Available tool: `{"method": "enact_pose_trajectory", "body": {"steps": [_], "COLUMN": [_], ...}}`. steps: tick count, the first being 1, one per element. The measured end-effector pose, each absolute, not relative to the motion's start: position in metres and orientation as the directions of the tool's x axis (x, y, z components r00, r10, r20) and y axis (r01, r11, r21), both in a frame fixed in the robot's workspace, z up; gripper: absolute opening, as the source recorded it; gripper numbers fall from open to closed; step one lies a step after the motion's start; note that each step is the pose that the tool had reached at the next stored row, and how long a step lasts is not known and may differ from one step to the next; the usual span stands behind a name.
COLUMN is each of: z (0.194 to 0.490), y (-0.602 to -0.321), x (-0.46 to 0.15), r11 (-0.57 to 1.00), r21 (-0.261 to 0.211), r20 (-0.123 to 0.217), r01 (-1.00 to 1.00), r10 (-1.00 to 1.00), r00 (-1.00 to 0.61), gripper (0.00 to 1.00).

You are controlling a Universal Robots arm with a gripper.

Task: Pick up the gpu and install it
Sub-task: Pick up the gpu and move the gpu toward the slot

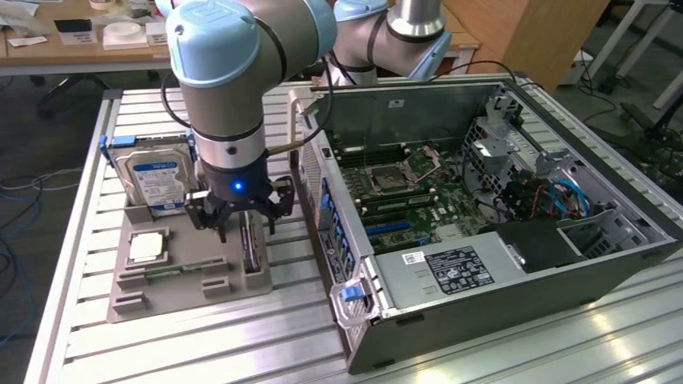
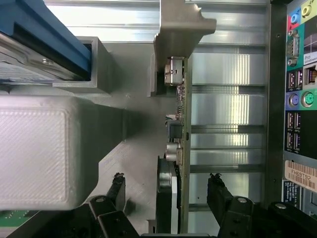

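Black robot gripper (image 1: 241,222) released, jaws spread wide, low over the thin green circuit-board gpu with silver end bracket (image 1: 251,250). Gpu stands on edge in a slot of the grey plastic holder tray (image 1: 160,300), on the side nearest the open grey computer case (image 1: 481,240). Wrist view: gpu (image 2: 182,124) sits between the 2 fingers (image 2: 118,186), 1 each side, both apart from it.

A hard drive (image 1: 153,182) stood upright in a grey tray (image 1: 176,298) beside an open computer case (image 1: 513,308) on a slatted table (image 1: 213,352).
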State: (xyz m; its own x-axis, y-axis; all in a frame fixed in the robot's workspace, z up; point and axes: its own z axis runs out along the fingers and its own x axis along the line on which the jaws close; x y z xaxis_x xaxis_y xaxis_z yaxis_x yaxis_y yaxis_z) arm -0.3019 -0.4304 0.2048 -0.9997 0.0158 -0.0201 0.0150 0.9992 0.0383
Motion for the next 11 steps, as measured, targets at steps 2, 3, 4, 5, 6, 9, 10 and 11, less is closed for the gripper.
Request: {"method": "enact_pose_trajectory", "body": {"steps": [2, 3, 4, 5, 6, 9, 10, 11], "z": [0.2048, 0.2047, 0.2047, 0.2047, 0.2046, 0.2040, 0.2038, 0.2038], "y": [-0.4304, -0.4304, -0.4304, -0.4304, -0.4304, -0.4304, -0.4304, -0.4304], "x": [-0.3019, -0.3019, -0.3019, -0.3019, -0.3019, -0.3019, -0.3016, -0.3014], "r11": [0.999, 0.999, 0.999, 0.999, 0.999, 0.999, 0.999, 0.999], "r21": [0.038, 0.038, 0.038, 0.038, 0.038, 0.038, 0.038, 0.038], "r20": [-0.020, -0.020, -0.020, -0.020, -0.020, -0.020, -0.020, -0.020], "r01": [0.015, 0.015, 0.015, 0.015, 0.015, 0.015, 0.015, 0.015], "r10": [0.016, 0.016, 0.016, 0.016, 0.016, 0.016, 0.016, 0.016], "r00": [-1.000, -1.000, -1.000, -1.000, -1.000, -1.000, -1.000, -1.000], "gripper": [0.75, 0.69, 0.69, 0.63, 0.63, 0.42, 0.40, 0.34]}}
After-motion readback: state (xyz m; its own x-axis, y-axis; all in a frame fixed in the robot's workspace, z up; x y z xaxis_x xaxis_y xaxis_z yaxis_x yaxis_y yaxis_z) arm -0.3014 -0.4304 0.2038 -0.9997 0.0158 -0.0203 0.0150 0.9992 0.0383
